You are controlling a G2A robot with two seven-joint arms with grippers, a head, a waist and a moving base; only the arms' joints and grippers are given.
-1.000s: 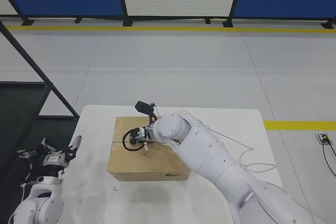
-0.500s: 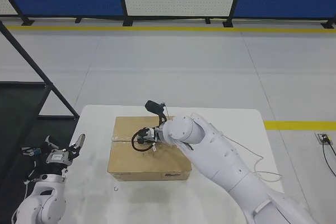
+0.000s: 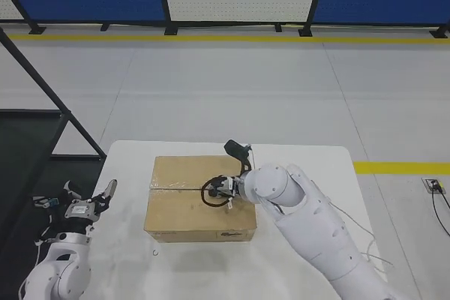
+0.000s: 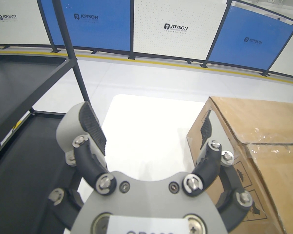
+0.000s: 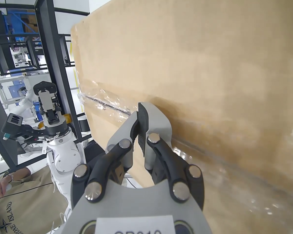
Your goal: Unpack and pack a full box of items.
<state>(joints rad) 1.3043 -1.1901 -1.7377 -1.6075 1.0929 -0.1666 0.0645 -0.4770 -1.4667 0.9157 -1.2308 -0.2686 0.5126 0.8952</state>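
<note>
— Well, seen from above, where is the box?
— The box sits closed in the middle of the table. The right gripper is low over its top, near the tape seam. Cables cover the tips there, so I am not sure of contact. The left gripper hangs beside the table's edge, apart from the box.
— And the left wrist camera?
— Its fingers stand wide apart and hold nothing. The box corner is just beside one of them.
— The right wrist camera?
— Both fingers are pressed together, with the tip at the seam. I think this is the start of unpacking: breaking the tape. The next move should follow the seam to its end, then lift the flaps.
</note>
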